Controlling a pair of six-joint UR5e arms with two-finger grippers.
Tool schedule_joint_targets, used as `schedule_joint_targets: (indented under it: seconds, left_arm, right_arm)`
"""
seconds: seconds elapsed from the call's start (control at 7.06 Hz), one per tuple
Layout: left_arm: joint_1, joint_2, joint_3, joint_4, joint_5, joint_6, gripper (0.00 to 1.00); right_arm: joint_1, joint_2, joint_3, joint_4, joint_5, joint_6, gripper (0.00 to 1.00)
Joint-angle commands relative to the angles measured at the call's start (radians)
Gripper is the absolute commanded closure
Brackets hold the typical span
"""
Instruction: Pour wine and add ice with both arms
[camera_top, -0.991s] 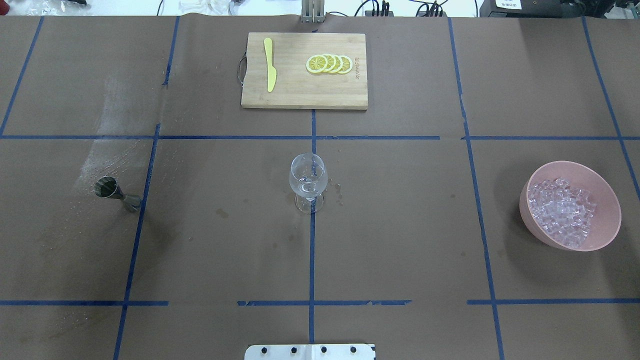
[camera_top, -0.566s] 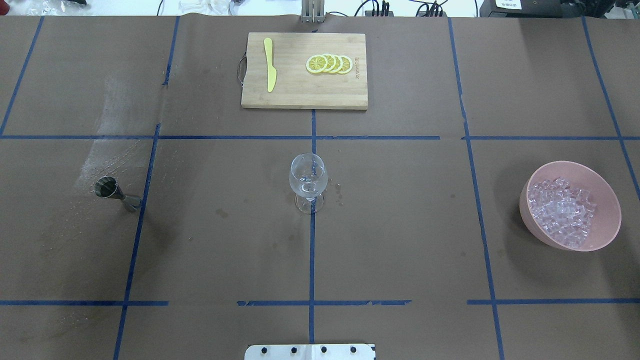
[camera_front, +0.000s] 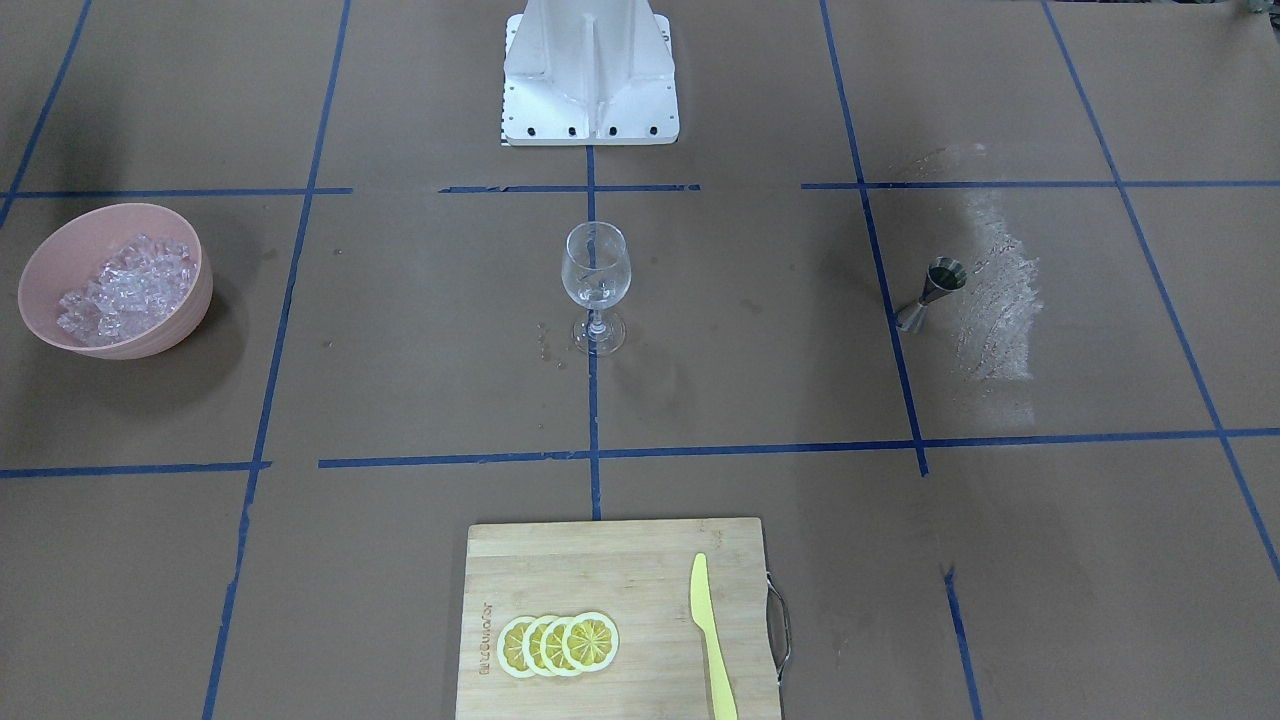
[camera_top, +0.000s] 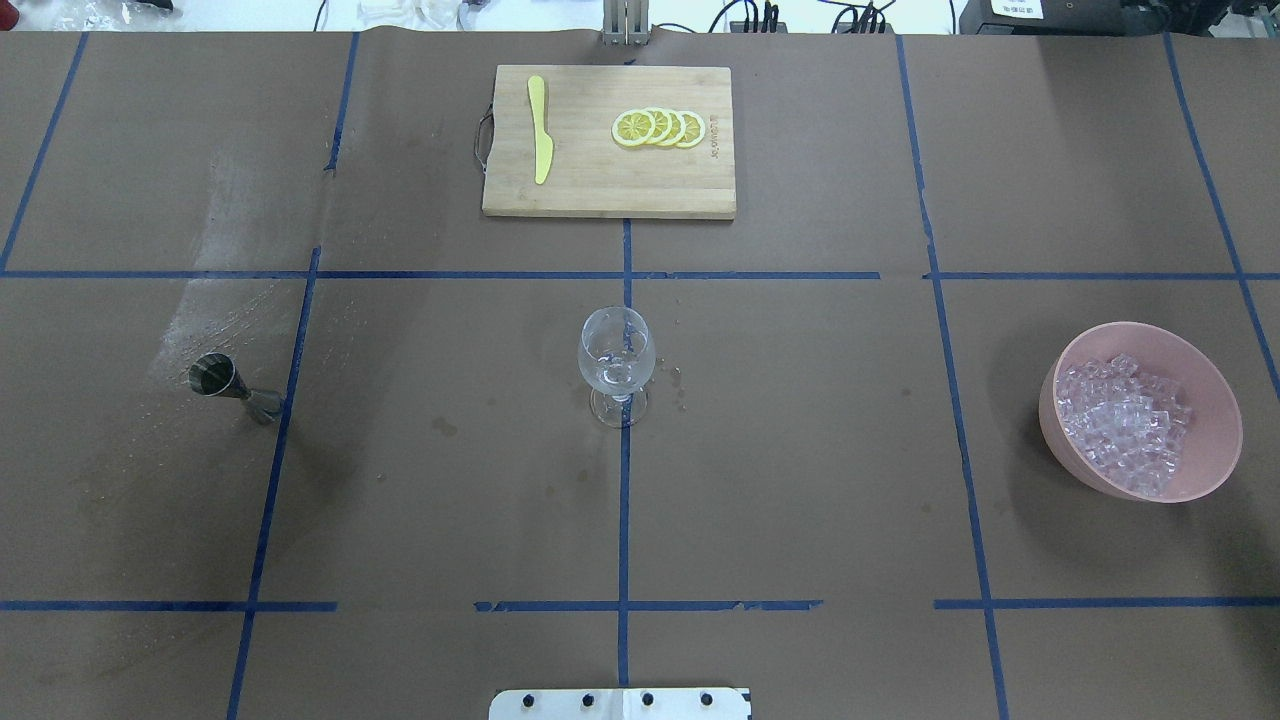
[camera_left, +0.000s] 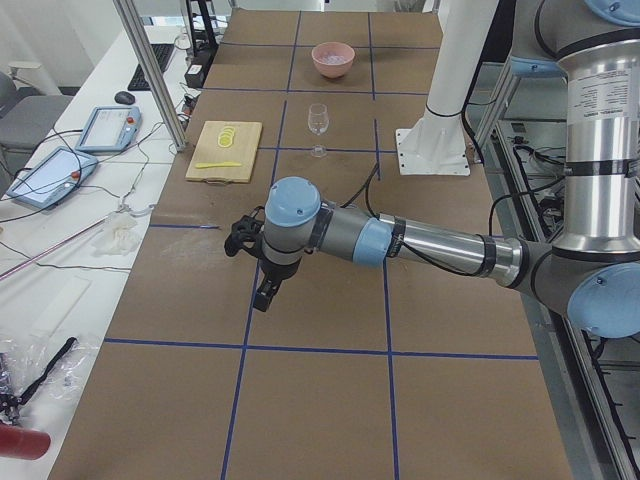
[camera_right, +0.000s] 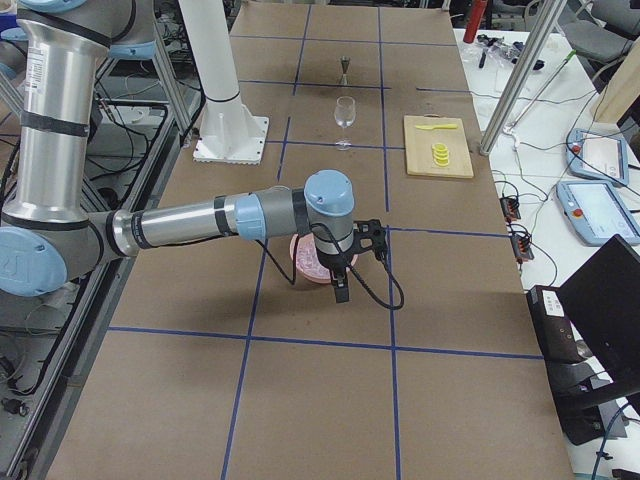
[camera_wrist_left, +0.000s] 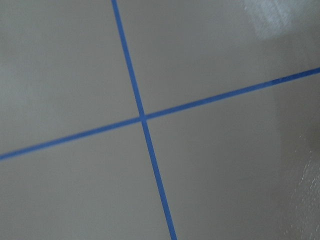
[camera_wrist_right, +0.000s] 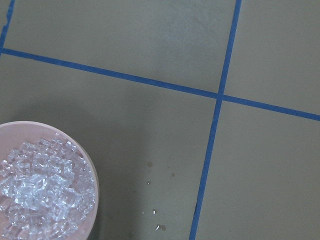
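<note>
Hanging above the bench (camera_top: 800, 480), the left hand (camera_left: 266, 293) shows only in the view from the bench's left end. Its fingers point down over a blue tape line (camera_left: 238, 400), and I cannot tell whether it is released or clenched. The left arm (camera_left: 430, 243) reaches out level behind it. Its wrist camera sees only bare paper and a tape crossing (camera_wrist_left: 143, 119).

Take 12 o'clock as straight away from the robot. At the left the steel jigger (camera_top: 235, 386) stands upright beside a tape line, toward 3 o'clock of that hand; what it holds cannot be made out. At centre the wine glass (camera_top: 616, 360) stands upright on a tape line, well apart from both hands. A little clear wine (camera_top: 612, 380) seems to sit low in it, barely visible. A few droplets (camera_top: 680, 385) lie just at its 3 o'clock. At its 12 o'clock a cutting board (camera_top: 600, 195) bears a yellow knife (camera_top: 541, 130) and lemon slices (camera_top: 660, 128).

At the right the pink bowl (camera_top: 1218, 425) holds the heaped ice (camera_top: 1125, 420). The right hand (camera_right: 342, 290) hangs fingers-down above the bench, at the end of the level right arm (camera_right: 190, 225). The bowl and ice lie near it at about 9 o'clock, lower and not touching. Whether this hand is released or clenched I cannot tell.
</note>
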Motion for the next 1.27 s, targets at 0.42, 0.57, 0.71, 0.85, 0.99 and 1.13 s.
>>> schedule_joint_targets:
  seconds: [0.42,0.57,0.71,0.85,0.99,1.13]
  left_arm:
    - [0.008,0.026,0.053,-0.677,-0.106,-0.220,0.00]
    - [0.044,0.064,0.055,-0.861,-0.103,-0.382,0.00]
    - [0.117,0.069,0.046,-0.950,-0.036,-0.536,0.00]
    - [0.243,0.073,0.042,-1.042,0.106,-0.673,0.00]
    - [0.359,0.093,0.033,-1.105,0.260,-0.762,0.00]
    - [0.487,0.130,-0.017,-1.115,0.420,-0.821,0.00]
  right_arm:
    - [0.003,-0.018,-0.020,0.098,0.060,0.017,0.00]
    - [0.003,-0.016,-0.015,0.098,0.059,0.020,0.00]
    - [0.003,-0.016,-0.017,0.098,0.059,0.019,0.00]
    - [0.003,-0.016,-0.020,0.098,0.059,0.019,0.00]
    - [0.003,-0.016,-0.020,0.098,0.059,0.019,0.00]
    - [0.003,-0.018,-0.020,0.098,0.059,0.020,0.00]
